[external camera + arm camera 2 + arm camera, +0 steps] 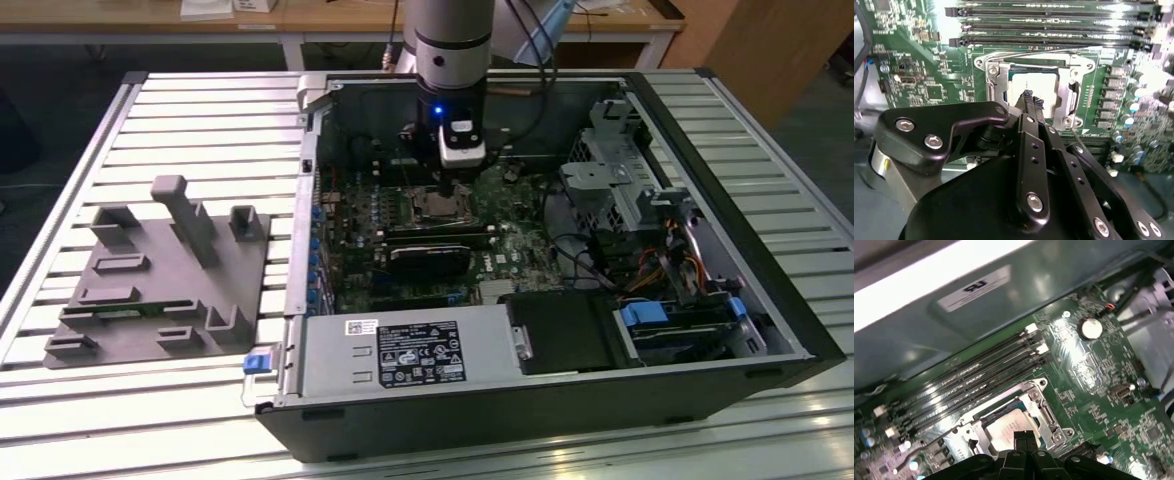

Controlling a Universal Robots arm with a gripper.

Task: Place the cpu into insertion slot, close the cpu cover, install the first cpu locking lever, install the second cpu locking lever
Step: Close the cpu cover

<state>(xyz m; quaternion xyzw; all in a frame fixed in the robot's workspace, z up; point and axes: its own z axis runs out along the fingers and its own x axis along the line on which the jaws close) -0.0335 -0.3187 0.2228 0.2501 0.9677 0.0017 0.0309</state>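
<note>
Exterior view, its left to its right: grey fixture (pixel 160 270) is lying on the slatted table (pixel 80 420), well apart from the work. Open case (pixel 787 330) is sitting mid-table. Arm (pixel 447 60) is reaching straight down into it, with the gripper (pixel 453 180) hanging just above the slot (pixel 441 207). Black card (pixel 430 262) is lying just beside the slot. Drive cage (pixel 607 185) is standing further to the view's right.

Second wrist view: fingertips (pixel 1027 96) are pressing together, with nothing showing between them. Cpu (pixel 1036 80) is already sitting in the slot, directly beyond and below the tips, which are overlapping its nearer edge. Cover (pixel 995 82) is lying around the chip as a flat frame. It is looking lowered, but that is a judgement; no latching is showing. Memory slots (pixel 1054 25) are running parallel to the slot's far edge.

Hard to make out: whether the tips are touching the cpu or hovering over it. The fingers are hiding the slot's nearer edge. First wrist view: a thin wire (pixel 939 439) is angling off beside the slot, possibly a lever not yet latched; cannot tell which one.
</note>
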